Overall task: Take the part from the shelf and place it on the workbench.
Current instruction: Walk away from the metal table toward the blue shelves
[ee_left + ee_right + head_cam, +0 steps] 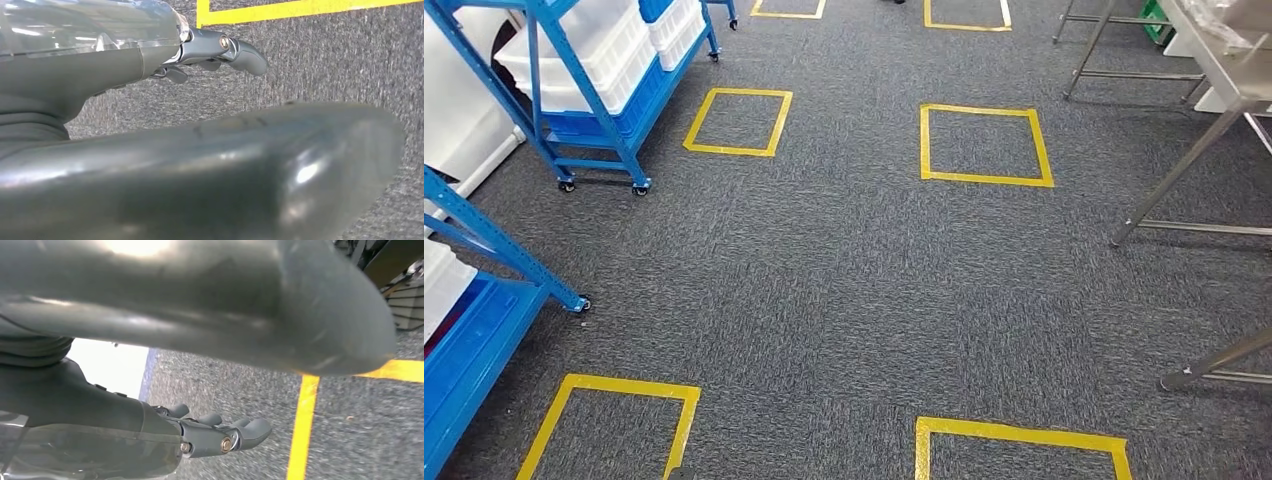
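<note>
Floor: you are looking down at grey carpet (844,290) marked with yellow tape squares (984,145).
Shelf: a blue wheeled shelf (589,110) stands at the far left of your head view, loaded with white crates (619,45); a second blue rack (479,310) sits nearer, at the left edge.
Desk: the steel desk (1224,60) is at the far right, its legs on the carpet.
Part: you cannot tell which item on the shelf is the part.
Left hand (215,52): hanging over the carpet, fingers extended and apart, holding nothing.
Right hand (220,432): also over the carpet beside a yellow line (302,425), fingers straight and spread, empty.
</note>
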Available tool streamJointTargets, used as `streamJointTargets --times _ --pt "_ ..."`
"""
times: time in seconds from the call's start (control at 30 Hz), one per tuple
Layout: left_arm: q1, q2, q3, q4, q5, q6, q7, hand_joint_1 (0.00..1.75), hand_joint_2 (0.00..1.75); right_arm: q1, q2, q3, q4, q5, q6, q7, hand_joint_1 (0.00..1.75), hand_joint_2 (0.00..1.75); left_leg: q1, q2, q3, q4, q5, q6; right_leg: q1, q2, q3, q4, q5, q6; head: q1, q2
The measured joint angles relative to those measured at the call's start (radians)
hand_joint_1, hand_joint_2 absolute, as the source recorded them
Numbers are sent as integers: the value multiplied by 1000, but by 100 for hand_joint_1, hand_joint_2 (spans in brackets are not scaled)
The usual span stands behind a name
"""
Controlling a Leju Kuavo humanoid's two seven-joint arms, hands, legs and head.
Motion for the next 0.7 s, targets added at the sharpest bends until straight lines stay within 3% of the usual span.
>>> streamJointTargets --times 0.03,0.1,0.17,0.23,0.3,0.33,0.37,0.4,0.47,0.53,0.57,0.63,0.7 --pt "0 0 -2 0 0 0 0 0 0 -1 0 0 0 0 1 -1 0 0 -3 6 7 -17 2 6 2 -8 1 2 -2 5 0 0" --pt "2 1 -4 0 0 0 0 0 0 -7 1 -1 0 0 2 -2 0 0 -5 -14 5 -19 7 17 2 -20 4 2 -4 15 0 0" --pt "4 3 -6 0 0 0 0 0 0 -10 2 -1 0 0 3 -2 0 0 -2 -33 6 -28 16 30 -3 11 -3 27 -27 26 0 0" --pt "1 3 -8 0 0 0 0 0 0 -8 4 -1 1 1 3 -3 0 0 0 -52 5 -34 23 40 -9 68 -50 130 -90 33 0 0" --pt "-1 3 -10 0 0 0 0 0 0 -4 4 -1 1 1 4 -2 0 0 -3 -77 0 -33 26 44 -10 91 -117 266 -145 36 0 0" --pt "0 3 -11 0 0 0 0 0 0 -2 4 -1 1 0 4 -2 0 0 -3 -91 -1 -32 26 44 -11 93 -135 299 -147 36 0 0" --pt "1 3 -11 0 0 0 0 0 0 -1 4 -2 1 1 3 -2 0 0 -3 -105 -1 -30 26 44 -12 95 -134 291 -126 36 0 0" --pt "1 3 -11 0 0 0 1 0 0 -1 4 -2 1 1 3 -3 0 0 -3 -119 0 -27 26 43 -14 99 -115 244 -90 35 0 0" --pt "0 3 -11 0 1 1 1 0 0 0 4 -2 1 1 3 -5 0 0 -4 -147 -3 -19 24 36 -18 139 -57 107 -19 31 0 0" --pt "-2 3 -11 0 3 4 2 0 0 0 5 -4 1 3 3 -7 0 0 -3 -170 -12 -13 25 24 -19 175 -28 33 5 25 0 0" --pt "-1 3 -11 0 4 5 2 0 0 -2 5 -4 1 3 3 -7 0 0 -2 -181 -17 -12 27 17 -16 177 -27 27 2 21 0 0" --pt "3 2 -10 0 5 7 2 0 0 -5 5 -4 1 5 4 -9 0 0 2 -191 -25 -11 29 5 -14 152 -26 20 7 9 0 0" --pt "4 2 -10 0 11 11 1 0 0 -6 6 -4 1 9 6 -18 0 0 -1 -148 -50 38 -3 -2 -15 123 -21 8 14 -7 0 0"
